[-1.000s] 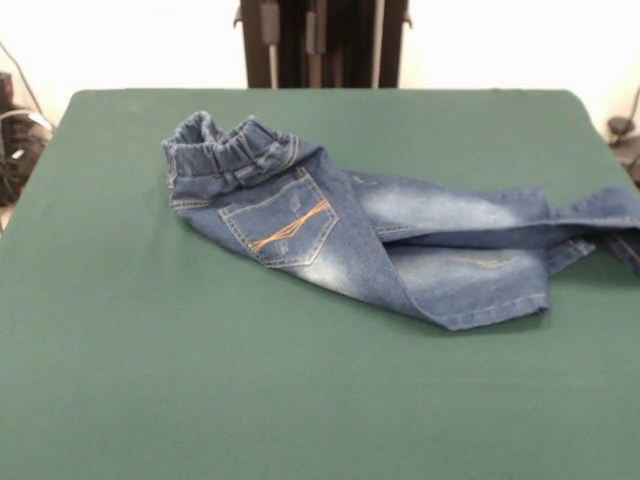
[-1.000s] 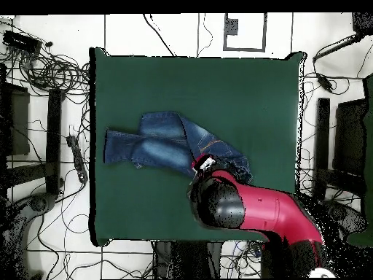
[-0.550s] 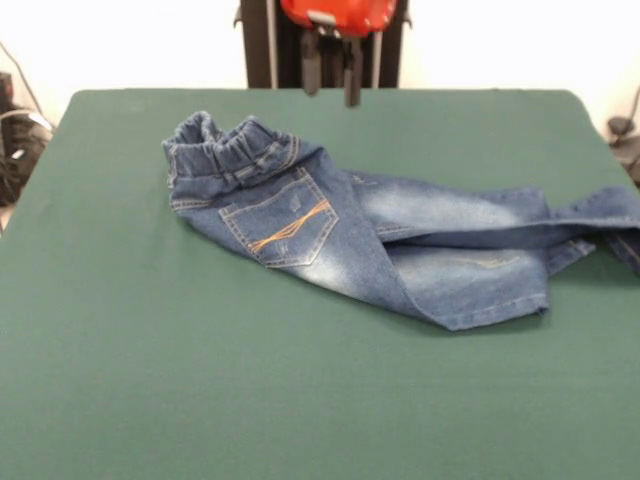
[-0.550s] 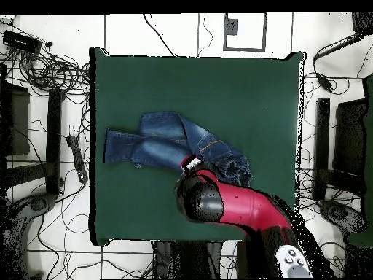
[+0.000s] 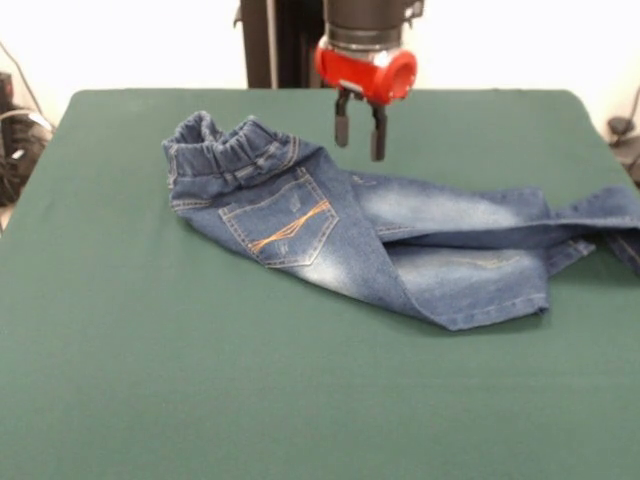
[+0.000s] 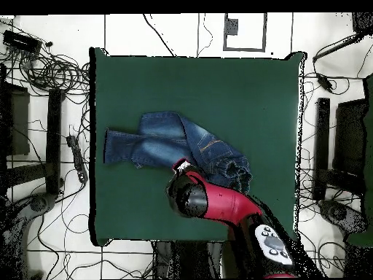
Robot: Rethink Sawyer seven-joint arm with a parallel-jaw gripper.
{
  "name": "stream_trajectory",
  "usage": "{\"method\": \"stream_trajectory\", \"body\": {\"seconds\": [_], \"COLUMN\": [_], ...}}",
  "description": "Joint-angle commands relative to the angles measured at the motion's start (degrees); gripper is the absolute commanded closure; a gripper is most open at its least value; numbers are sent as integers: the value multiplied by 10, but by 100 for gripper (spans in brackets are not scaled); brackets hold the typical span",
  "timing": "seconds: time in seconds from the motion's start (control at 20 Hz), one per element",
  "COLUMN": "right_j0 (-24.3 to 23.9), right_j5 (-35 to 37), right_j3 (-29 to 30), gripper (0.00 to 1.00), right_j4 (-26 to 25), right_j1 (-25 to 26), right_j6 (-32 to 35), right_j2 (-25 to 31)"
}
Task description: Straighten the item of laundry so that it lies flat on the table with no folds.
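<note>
The jeans (image 5: pixel 380 235) lay on the green table (image 5: pixel 200 400), crumpled rather than flat; in the front view the waistband (image 5: pixel 232 152) sat bunched and raised toward ten o'clock of the table's middle, while the legs ran off toward three o'clock, one leg (image 5: pixel 470 285) folded over and ending in a blunt hem toward four o'clock, the other (image 5: pixel 590 215) stretching to the picture's right edge; a back pocket (image 5: pixel 283 228) with orange stitching faced up just below the waistband, and pale faded patches showed along the upper leg.

The gripper (image 5: pixel 359 135) hung from a red collar (image 5: pixel 366 70) under a black wrist, above the table at twelve o'clock of the garment, just beyond the far edge of the denim and beside the waistband on its three o'clock side; its two dark fingers (image 5: pixel 378 135) pointed downward with a narrow gap between them, parted and holding nothing; whether the tips touched the cloth or the felt could not be told from this angle, though they appeared to stand clear above both.

In the overhead view the jeans (image 6: pixel 171 146) occupied the table's (image 6: pixel 218 87) left-centre, legs toward nine o'clock and the waistband toward four o'clock; the red arm (image 6: pixel 226 204) reached in from six o'clock, its black end covering the near edge of the garment.
</note>
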Motion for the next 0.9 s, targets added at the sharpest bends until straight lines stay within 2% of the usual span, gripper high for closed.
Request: {"method": "stream_trajectory", "body": {"seconds": [0.05,0.45,0.7,0.9], "right_j0": [4,-3,-16,-21], "right_j5": [-51,-76,-75,-54], "right_j3": [-14,-37,-53,-59], "gripper": [0,0,0,0], "right_j4": [37,25,13,9], "right_j1": [65,95,98,82], "right_j6": [105,82,61,47], "right_j2": [2,-16,-27,-34]}}
